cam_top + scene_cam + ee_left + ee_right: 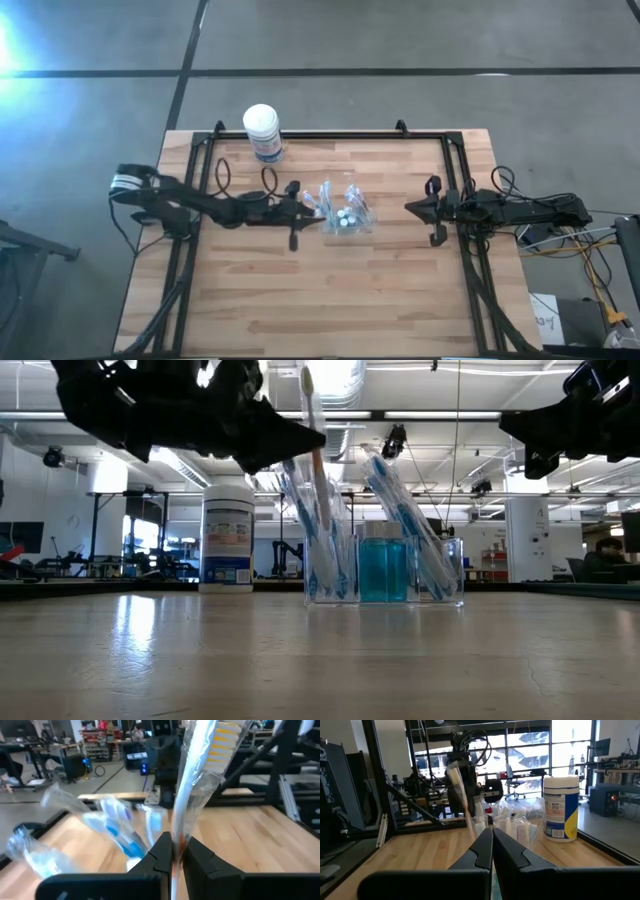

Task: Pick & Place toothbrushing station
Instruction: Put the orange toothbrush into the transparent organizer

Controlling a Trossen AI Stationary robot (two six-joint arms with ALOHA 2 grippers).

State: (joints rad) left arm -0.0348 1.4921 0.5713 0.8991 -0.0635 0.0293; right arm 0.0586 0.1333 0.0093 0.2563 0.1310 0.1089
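Right now the left gripper (305, 208) is hanging over the middle of the wooden bench (330, 300), its jaws pinching a wrapped toothbrush (200, 780) by the handle; seen from the left wrist, the brush is standing up between the two dark fingers (160, 855), with its bristled head showing yellow inside the clear wrapper. From table height the brush is tilting slightly and hanging at the near-left end of the toothbrushing station (385, 570), its head well above the holder's rim. Whether the lower end is touching anything inside is not clear.

The toothbrushing station is sitting near the bench's centre, just beside the left gripper on its right. It is a see-through holder carrying several more wrapped brushes, leaning at angles, and small white-capped bottles of blue liquid in its middle.

Behind it, toward the far-left part of the bench, a white tub (262, 132) with a blue label is standing upright, apart from the holder.

The right gripper (412, 209) is waiting above the right side of the bench, well apart from the holder, its jaws pressing together on nothing
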